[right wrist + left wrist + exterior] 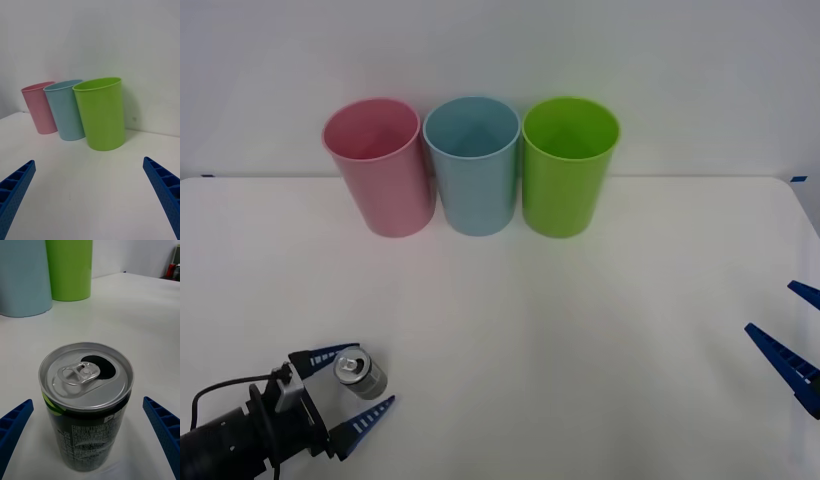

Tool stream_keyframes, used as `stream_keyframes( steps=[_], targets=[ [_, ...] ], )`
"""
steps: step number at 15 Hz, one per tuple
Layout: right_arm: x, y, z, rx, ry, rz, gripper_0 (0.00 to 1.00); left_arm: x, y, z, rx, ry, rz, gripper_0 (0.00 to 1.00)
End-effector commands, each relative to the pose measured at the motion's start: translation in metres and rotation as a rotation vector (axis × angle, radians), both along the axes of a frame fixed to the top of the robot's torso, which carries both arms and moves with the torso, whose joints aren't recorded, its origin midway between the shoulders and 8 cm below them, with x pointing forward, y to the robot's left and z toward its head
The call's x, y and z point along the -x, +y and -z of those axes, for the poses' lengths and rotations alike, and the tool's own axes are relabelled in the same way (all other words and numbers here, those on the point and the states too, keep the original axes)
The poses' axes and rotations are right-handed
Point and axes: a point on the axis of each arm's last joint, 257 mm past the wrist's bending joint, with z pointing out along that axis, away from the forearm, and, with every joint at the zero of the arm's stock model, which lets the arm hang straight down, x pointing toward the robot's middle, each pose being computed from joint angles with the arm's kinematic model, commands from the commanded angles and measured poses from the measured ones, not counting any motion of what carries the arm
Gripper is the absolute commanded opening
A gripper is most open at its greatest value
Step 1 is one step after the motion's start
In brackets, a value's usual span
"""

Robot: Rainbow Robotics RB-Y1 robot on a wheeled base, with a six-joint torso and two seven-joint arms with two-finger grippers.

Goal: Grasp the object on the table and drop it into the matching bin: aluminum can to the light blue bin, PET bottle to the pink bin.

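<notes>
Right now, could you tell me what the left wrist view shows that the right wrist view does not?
Left wrist view alone: the aluminum can upright on the table, its mouth opened, between the open left gripper fingers. Right wrist view alone: the pink bin and the open right gripper, nothing between its fingers. Both views: the light blue bin, the lime green bin, and the white table.

Your front camera sits high and looks forward and down over the whole white desk. Your right wrist camera sits low, far out, and faces the pink bin, light blue bin and lime green bin from the side. Your left wrist camera is very close to the aluminum can — the blue and green bins show in all three views.
</notes>
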Motion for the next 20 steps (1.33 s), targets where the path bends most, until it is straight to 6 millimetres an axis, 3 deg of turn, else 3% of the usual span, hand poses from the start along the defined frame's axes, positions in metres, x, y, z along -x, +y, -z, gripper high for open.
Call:
stream_keyframes(
  steps=[1,4,5,6,7,8,9,20],
  targets=[
    [0.000,0.000,0.000,0.000,0.000,0.000,1.00,-0.005,-0.003,0.000,-0.008,-0.006,0.000,1.00],
    [0.000,0.000,0.000,0.000,0.000,0.000,1.00,-0.006,-0.005,0.000,-0.006,-0.006,-0.002,1.00],
    [0.000,0.000,0.000,0.000,0.000,0.000,1.00,-0.006,-0.005,0.000,-0.006,-0.008,0.000,0.91],
    [0.000,0.000,0.000,0.000,0.000,0.000,1.00,-0.006,-0.005,0.000,-0.006,-0.006,-0.002,0.67],
    [0.000,0.000,0.000,0.000,0.000,0.000,1.00,-0.006,-0.005,0.000,-0.007,-0.007,-0.002,0.27],
    [0.000,0.000,0.000,0.000,0.000,0.000,1.00,-0.006,-0.005,0.000,-0.009,-0.010,-0.001,0.11],
    [0.000,0.000,0.000,0.000,0.000,0.000,1.00,-0.006,-0.005,0.000,-0.011,-0.012,0.000,0.03],
    [0.000,0.000,0.000,0.000,0.000,0.000,1.00,-0.006,0.006,-0.006,0.011,-0.014,-0.029,0.00]
  ],
)
